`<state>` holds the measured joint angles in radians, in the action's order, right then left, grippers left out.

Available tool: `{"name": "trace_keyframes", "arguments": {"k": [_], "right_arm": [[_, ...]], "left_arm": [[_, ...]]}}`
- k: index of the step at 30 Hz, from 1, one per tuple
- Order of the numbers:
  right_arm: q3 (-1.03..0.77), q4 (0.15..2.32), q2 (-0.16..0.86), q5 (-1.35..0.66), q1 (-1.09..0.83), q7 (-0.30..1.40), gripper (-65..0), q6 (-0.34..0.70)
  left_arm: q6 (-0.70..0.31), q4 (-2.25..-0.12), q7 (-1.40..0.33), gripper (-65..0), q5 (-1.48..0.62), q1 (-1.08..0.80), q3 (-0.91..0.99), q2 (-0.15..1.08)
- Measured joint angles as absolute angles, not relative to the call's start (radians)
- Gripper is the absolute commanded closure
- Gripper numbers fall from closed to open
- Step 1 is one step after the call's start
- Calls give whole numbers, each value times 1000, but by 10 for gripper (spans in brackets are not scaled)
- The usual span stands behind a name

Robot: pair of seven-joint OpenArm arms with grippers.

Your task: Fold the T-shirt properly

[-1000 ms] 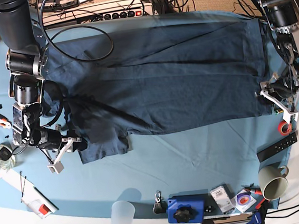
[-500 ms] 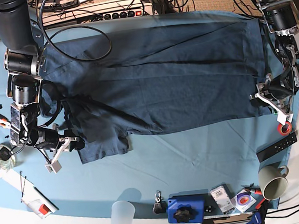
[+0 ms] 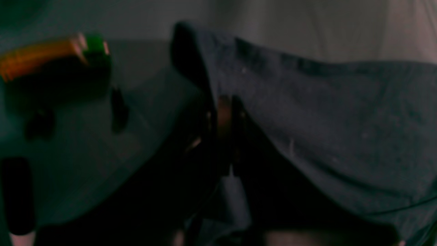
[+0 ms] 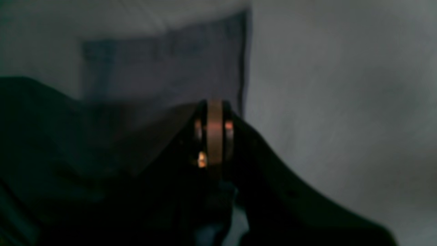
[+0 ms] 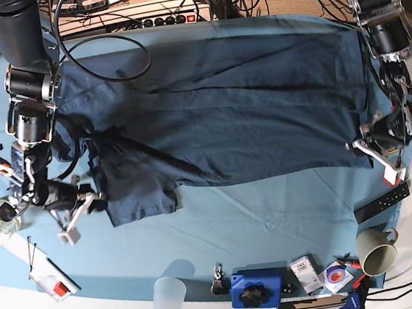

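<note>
Base view shows the left gripper (image 5: 372, 146) at the hem corner of the T-shirt (image 5: 215, 102), on the right side of the picture. Its jaws are pressed together. In the left wrist view the dark cloth runs right into the closed tips, so I judge that it is grasping the T-shirt edge. The right gripper (image 5: 86, 202) is at the other end, beside the sleeve part near the lower left. Its jaws are also clenched. In the right wrist view they meet with only a thin line between them, and dark cloth lies against them, but it probably doesn't hold the T-shirt there yet, though the blur makes this less sure.

The T-shirt lies spread flat across the light blue table cloth (image 5: 270, 214), long side running left to right.

To do this step well, I think both arms should first hold the cloth, then lift together and at the same height, so that the near edge stays straight. They should carry it over toward the far edge without pulling the cloth sideways. The left grip looks thin at the very corner, so a slow start would help to keep it from slipping.

Compared with one second ago, both grippers had their jaws clearly apart, and now they have closed. The left gripper has also moved a little inward onto the hem.
</note>
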<state>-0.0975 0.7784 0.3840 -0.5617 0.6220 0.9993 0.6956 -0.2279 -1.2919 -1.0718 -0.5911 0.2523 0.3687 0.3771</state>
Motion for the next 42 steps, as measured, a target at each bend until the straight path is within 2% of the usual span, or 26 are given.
{"name": "trace_keyframes", "arguments": {"k": [7,12,18,24,31,32,35,36,39,42], "right_arm": [[-97,846,387,-644,618,1111,0,696],[-99,847,416,-753,590,1114,0,696],[-208,857,427,-817,516,1154,0,693],[-342,1005,428,-904,415,1189,0,692],[-358,1067,426,-892,410,1148,0,693],[-358,1067,427,-888,410,1154,-34,693],[-358,1067,426,-885,409,1232,-225,693],[-358,1067,426,-885,407,1240,-254,693],[-358,1067,426,-878,408,1211,-256,693],[-358,1067,419,-718,423,1041,-256,693]], "left_arm": [[-228,-1357,-1174,0,-595,260,369,377],[-228,-1381,-1216,0,-595,257,369,380],[-248,-1388,-1243,0,-638,258,371,385],[-260,-1389,-1264,0,-658,258,371,385],[-260,-1389,-1264,0,-665,258,371,385],[-260,-1389,-1264,0,-665,258,371,385],[-277,-1389,-1264,0,-679,258,371,385],[-281,-1389,-1264,0,-684,258,371,385],[-282,-1389,-1264,0,-694,258,371,385],[-282,-1389,-1264,0,-694,258,371,385]]}}
